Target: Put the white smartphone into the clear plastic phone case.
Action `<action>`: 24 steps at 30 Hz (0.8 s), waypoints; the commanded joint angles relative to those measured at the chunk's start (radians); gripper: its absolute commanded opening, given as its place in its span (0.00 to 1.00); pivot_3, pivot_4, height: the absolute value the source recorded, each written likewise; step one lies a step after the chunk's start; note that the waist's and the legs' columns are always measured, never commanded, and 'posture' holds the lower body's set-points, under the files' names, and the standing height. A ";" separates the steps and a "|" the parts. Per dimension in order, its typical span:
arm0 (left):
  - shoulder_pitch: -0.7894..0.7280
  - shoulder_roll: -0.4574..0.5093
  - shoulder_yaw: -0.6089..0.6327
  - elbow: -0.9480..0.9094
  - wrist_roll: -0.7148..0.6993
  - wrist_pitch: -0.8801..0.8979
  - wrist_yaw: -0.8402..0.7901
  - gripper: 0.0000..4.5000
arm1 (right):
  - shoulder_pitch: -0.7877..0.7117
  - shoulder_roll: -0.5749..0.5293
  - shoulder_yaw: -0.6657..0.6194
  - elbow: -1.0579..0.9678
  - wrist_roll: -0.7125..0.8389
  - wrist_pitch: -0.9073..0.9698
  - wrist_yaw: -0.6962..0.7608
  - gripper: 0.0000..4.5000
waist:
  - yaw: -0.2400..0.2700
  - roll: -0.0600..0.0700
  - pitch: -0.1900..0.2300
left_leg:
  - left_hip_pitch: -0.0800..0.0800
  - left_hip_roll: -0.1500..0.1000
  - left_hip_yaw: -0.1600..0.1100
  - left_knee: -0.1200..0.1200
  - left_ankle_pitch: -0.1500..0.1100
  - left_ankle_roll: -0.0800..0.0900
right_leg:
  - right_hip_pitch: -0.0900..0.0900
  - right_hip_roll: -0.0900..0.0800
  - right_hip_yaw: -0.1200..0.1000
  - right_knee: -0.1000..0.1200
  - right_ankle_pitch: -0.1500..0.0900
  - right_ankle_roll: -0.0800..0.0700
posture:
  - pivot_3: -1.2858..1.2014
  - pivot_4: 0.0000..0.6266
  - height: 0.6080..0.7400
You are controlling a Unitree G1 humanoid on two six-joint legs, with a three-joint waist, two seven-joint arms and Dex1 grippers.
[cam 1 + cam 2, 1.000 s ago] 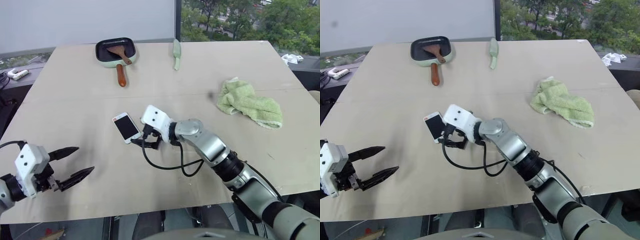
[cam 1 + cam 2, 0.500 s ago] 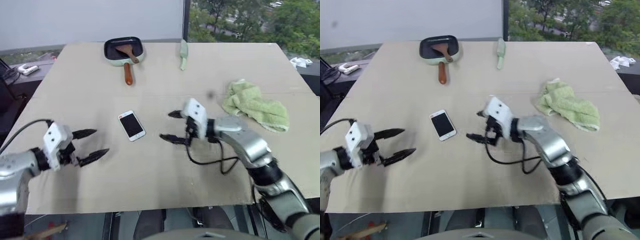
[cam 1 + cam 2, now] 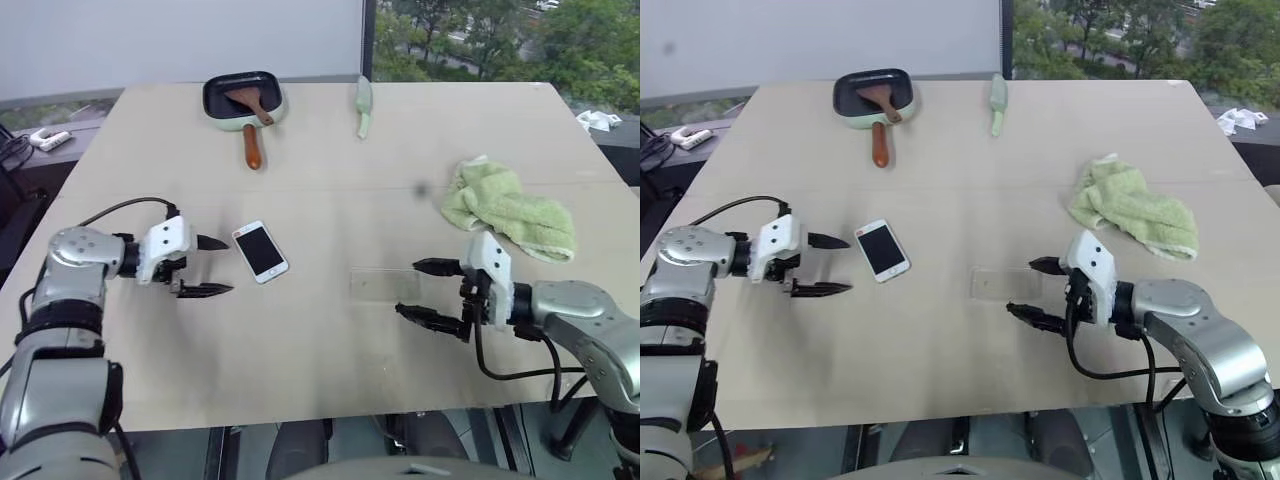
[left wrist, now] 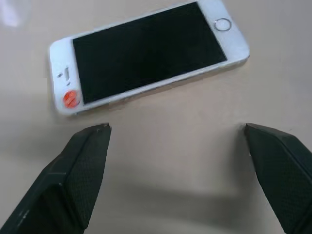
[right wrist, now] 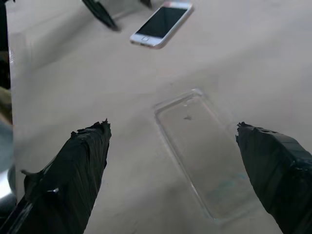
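On beige table, left of centre: flat white smartphone with black screen point(image 3: 260, 251), screen up. Clear thin plastic case point(image 3: 385, 284) right of it. My left gripper point(image 3: 207, 266), right gripper point(image 3: 424, 290): fingers apart, empty. Phone stiff, probably slippery; take by long edges.

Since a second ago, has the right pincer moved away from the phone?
Yes. The right pincer, then beside the white smartphone, now sits open well to its right, facing the clear plastic phone case, nearer the green cloth.

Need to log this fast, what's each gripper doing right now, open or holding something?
Left gripper: open, empty, beside the white smartphone.
Right gripper: open, empty, facing the clear plastic phone case.
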 commanded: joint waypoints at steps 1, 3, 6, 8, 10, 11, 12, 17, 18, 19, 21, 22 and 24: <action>-0.055 -0.057 -0.036 0.049 0.046 -0.129 0.020 1.00 | 0.024 -0.005 -0.065 -0.054 0.034 -0.008 -0.041 0.99 | 0.011 0.002 0.000 | 0.000 0.000 0.000 0.000 0.000 0.000 | 0.000 0.000 0.000 0.000 0.000 0.000 | 0.52 0.24 1.00; -0.077 -0.091 -0.041 0.068 0.053 -0.186 0.022 1.00 | 0.024 0.004 -0.086 -0.066 0.067 -0.003 -0.058 0.99 | 0.021 0.002 0.000 | 0.000 -0.001 -0.002 0.004 0.000 0.000 | 0.003 -0.001 -0.001 0.001 0.000 0.000 | 0.52 0.24 1.00; -0.090 -0.123 -0.042 0.089 0.067 -0.238 0.039 1.00 | 0.014 -0.004 -0.089 -0.068 0.089 0.001 -0.072 0.99 | 0.030 0.002 0.000 | 0.001 -0.002 -0.003 0.007 0.000 0.000 | 0.006 -0.002 -0.001 0.000 0.001 0.002 | 0.52 0.24 1.00; -0.096 -0.141 -0.051 0.099 0.087 -0.267 0.070 1.00 | 0.005 -0.017 -0.080 -0.063 0.086 -0.005 -0.076 0.99 | 0.035 0.002 0.000 | 0.001 -0.004 -0.004 0.008 0.000 0.001 | 0.008 -0.003 -0.002 0.000 0.001 0.002 | 0.52 0.24 1.00; -0.102 -0.160 -0.056 0.110 0.103 -0.278 0.104 1.00 | -0.008 -0.027 -0.069 -0.053 0.076 -0.018 -0.079 0.99 | 0.043 0.003 -0.001 | 0.001 -0.005 -0.005 0.009 0.000 0.002 | 0.009 -0.004 -0.002 0.000 0.001 0.003 | 0.52 0.24 1.00; -0.105 -0.171 -0.061 0.113 0.113 -0.284 0.123 1.00 | -0.019 -0.029 -0.063 -0.045 0.068 -0.029 -0.082 0.99 | 0.050 0.003 -0.001 | 0.001 -0.006 -0.005 0.009 0.000 0.002 | 0.009 -0.004 -0.002 0.000 0.002 0.003 | 0.52 0.24 1.00; -0.108 -0.180 -0.065 0.116 0.122 -0.292 0.141 1.00 | -0.031 -0.028 -0.059 -0.040 0.067 -0.036 -0.085 0.99 | 0.055 0.004 -0.001 | 0.001 -0.006 -0.006 0.010 0.000 0.002 | 0.009 -0.004 -0.002 0.000 0.002 0.003 | 0.52 0.24 1.00; -0.140 -0.237 -0.092 0.128 0.181 -0.310 0.278 1.00 | -0.075 -0.017 -0.031 -0.018 0.052 -0.093 -0.084 0.99 | 0.072 0.010 -0.005 | 0.001 -0.008 -0.011 0.010 0.001 0.005 | 0.012 -0.004 -0.004 0.000 0.002 0.004 | 0.52 0.24 1.00; -0.148 -0.251 -0.094 0.129 0.187 -0.311 0.300 1.00 | -0.079 -0.018 -0.024 -0.014 0.048 -0.100 -0.083 0.99 | 0.077 0.011 -0.005 | 0.001 -0.009 -0.012 0.010 0.002 0.005 | 0.013 -0.004 -0.004 0.000 0.002 0.004 | 0.52 0.24 1.00; -0.154 -0.261 -0.096 0.131 0.194 -0.312 0.319 1.00 | -0.080 -0.019 -0.019 -0.011 0.044 -0.106 -0.082 0.99 | 0.080 0.011 -0.005 | 0.002 -0.009 -0.013 0.011 0.002 0.006 | 0.014 -0.004 -0.004 0.000 0.002 0.004 | 0.52 0.24 1.00; -0.173 -0.284 -0.103 0.136 0.211 -0.313 0.366 1.00 | -0.083 -0.017 -0.009 -0.004 0.040 -0.120 -0.080 0.99 | 0.082 0.011 -0.005 | 0.002 -0.010 -0.015 0.012 0.002 0.006 | 0.015 -0.004 -0.005 0.000 0.002 0.004 | 0.52 0.24 1.00; -0.182 -0.293 -0.106 0.139 0.217 -0.313 0.386 1.00 | -0.084 -0.015 -0.004 -0.001 0.039 -0.125 -0.081 0.99 | 0.082 0.011 -0.005 | 0.002 -0.010 -0.016 0.012 0.003 0.006 | 0.016 -0.004 -0.005 0.000 0.002 0.004 | 0.52 0.24 1.00; -0.203 -0.316 -0.110 0.146 0.223 -0.307 0.418 1.00 | -0.084 -0.011 0.003 0.004 0.035 -0.140 -0.081 0.99 | 0.082 0.011 -0.005 | 0.001 -0.011 -0.017 0.013 0.003 0.006 | 0.017 -0.004 -0.005 -0.001 0.002 0.004 | 0.52 0.24 1.00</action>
